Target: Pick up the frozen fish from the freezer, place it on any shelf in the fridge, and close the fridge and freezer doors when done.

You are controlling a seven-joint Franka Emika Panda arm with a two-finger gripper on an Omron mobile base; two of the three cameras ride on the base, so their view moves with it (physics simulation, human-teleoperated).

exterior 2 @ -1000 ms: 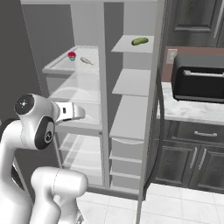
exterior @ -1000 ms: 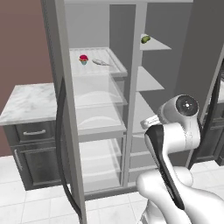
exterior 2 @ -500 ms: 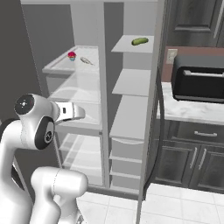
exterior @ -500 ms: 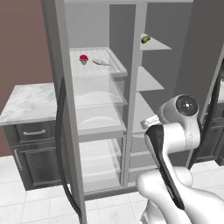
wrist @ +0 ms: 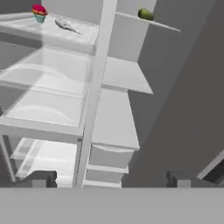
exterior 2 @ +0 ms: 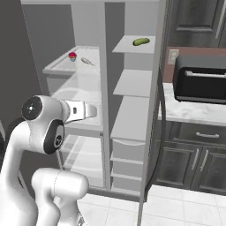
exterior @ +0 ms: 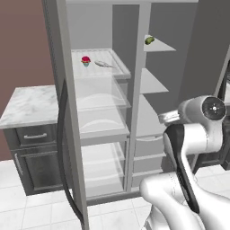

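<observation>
A: Anything moved? The slim silver-grey fish (exterior: pixel 103 64) lies on the wide clear glass shelf (exterior: pixel 120 61), just right of the red-topped cupcake (exterior: pixel 86 60).

B: Only the arm has. The claw (wrist: pixel 109 179) stays spread and empty, so both tall grey doors remain to shut.

Rendered home kitchen: tall grey side-by-side fridge-freezer unit (exterior 2: pixel 106 88) standing open, marble countertop (exterior: pixel 29 104) over dark cabinets (exterior 2: pixel 194 161), black microwave (exterior 2: pixel 199 79) at right, white tiled floor (exterior: pixel 31 211).
</observation>
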